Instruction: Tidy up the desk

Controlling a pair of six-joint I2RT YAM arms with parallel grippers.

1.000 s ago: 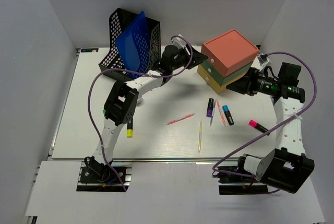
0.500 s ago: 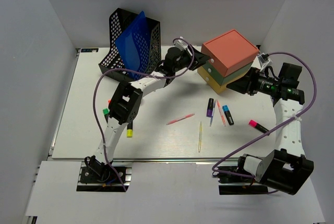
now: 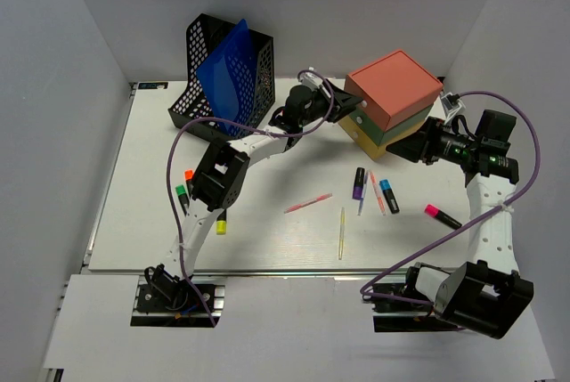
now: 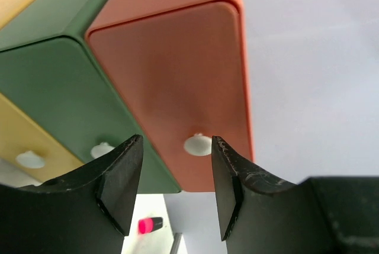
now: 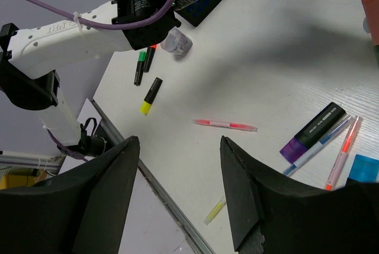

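Observation:
A stack of three drawers stands at the back right of the white desk (image 3: 142,177): red (image 3: 392,88) on top, then green (image 3: 378,129) and yellow (image 3: 372,144). My left gripper (image 3: 343,108) is open at the red drawer's front. In the left wrist view its jaws (image 4: 176,141) stand either side of the red drawer's white knob (image 4: 198,144) without closing on it. My right gripper (image 3: 420,146) is open and empty at the stack's right side. In the right wrist view it (image 5: 177,141) hangs above the desk.
Loose on the desk: purple highlighter (image 3: 358,182), blue highlighter (image 3: 389,196), pink highlighter (image 3: 441,215), pink pen (image 3: 308,202), yellow pen (image 3: 341,232), yellow highlighter (image 3: 221,222), and green and orange markers (image 3: 184,188). A black mesh file holder (image 3: 258,75) with a blue folder (image 3: 227,66) stands at the back.
My left gripper has moved right, up to the red drawer's front. The left arm's elbow has shifted and uncovered the green and orange markers. The right arm has barely moved.

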